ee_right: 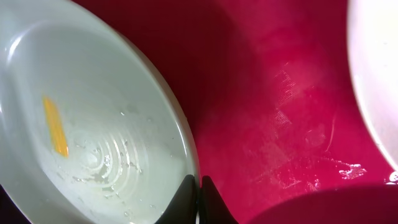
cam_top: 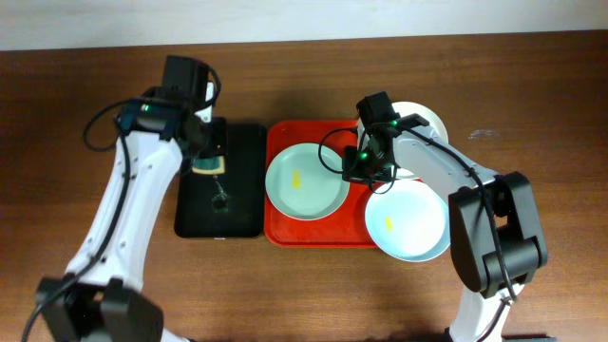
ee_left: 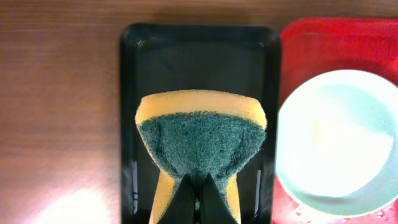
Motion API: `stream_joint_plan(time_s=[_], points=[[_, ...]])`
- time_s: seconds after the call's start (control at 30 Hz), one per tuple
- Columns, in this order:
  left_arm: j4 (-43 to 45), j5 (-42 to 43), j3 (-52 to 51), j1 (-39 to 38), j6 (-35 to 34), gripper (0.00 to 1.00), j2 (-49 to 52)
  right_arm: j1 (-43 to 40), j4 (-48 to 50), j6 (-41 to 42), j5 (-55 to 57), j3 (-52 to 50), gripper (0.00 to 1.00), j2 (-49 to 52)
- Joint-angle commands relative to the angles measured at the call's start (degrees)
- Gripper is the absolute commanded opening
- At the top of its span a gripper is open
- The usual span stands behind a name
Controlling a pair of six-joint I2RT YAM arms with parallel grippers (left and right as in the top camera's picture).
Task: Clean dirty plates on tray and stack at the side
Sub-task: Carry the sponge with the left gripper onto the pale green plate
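The red tray (cam_top: 285, 228) holds a mint plate (cam_top: 306, 180) with a yellow smear in its middle. My right gripper (cam_top: 357, 167) is shut on that plate's right rim; in the right wrist view the fingertips (ee_right: 199, 182) pinch the edge of the plate (ee_right: 93, 124) over the tray (ee_right: 280, 112). A second mint plate (cam_top: 408, 220), also smeared, overhangs the tray's front right corner. A white plate (cam_top: 425, 118) lies behind the right arm, partly hidden. My left gripper (ee_left: 198, 186) is shut on a yellow and green sponge (ee_left: 200, 137) above the black tray (ee_left: 199, 56).
The black tray (cam_top: 242, 190) lies directly left of the red tray, their edges almost touching. A small dark object (cam_top: 219, 200) rests on it. Another plate's rim (ee_right: 379, 81) shows at the right of the right wrist view. Brown tabletop surrounds both trays.
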Motion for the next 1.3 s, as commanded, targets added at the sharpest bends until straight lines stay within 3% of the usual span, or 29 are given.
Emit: stream_joint_plan(time_s=[0.0,0.3,0.47,0.77,0.9,1.27], points=[[0.98,8.72,1.01,-0.31,1.05,0.00,5.64,0.07,0.11,1.07,0.33,-0.17,0.04,0.68],[7.21,14.60,0.98,-7.10,-2.38,0.00,12.37,0.07,-0.55,-2.08,2.51,-0.20,0.04,0.68],[11.67,12.96,0.98,-12.79,-6.05,0.00,16.26,0.07,-0.55,-2.10,2.51,-0.20,0.04,0.68],[15.10,7.50,0.98,-15.21,-6.97,0.00,20.74,0.07,-0.52,-4.00,2.51,-0.20,0.04,0.68],[15.34,5.25,0.98,-15.21,-8.48,0.00,22.03,0.07,-0.57,-4.00,2.49,-0.20,0.04,0.68],[13.05,11.63,0.98,-18.71,-8.35,0.00,28.00,0.07,1.27,-3.98,2.49,-2.34,0.04,0.68]])
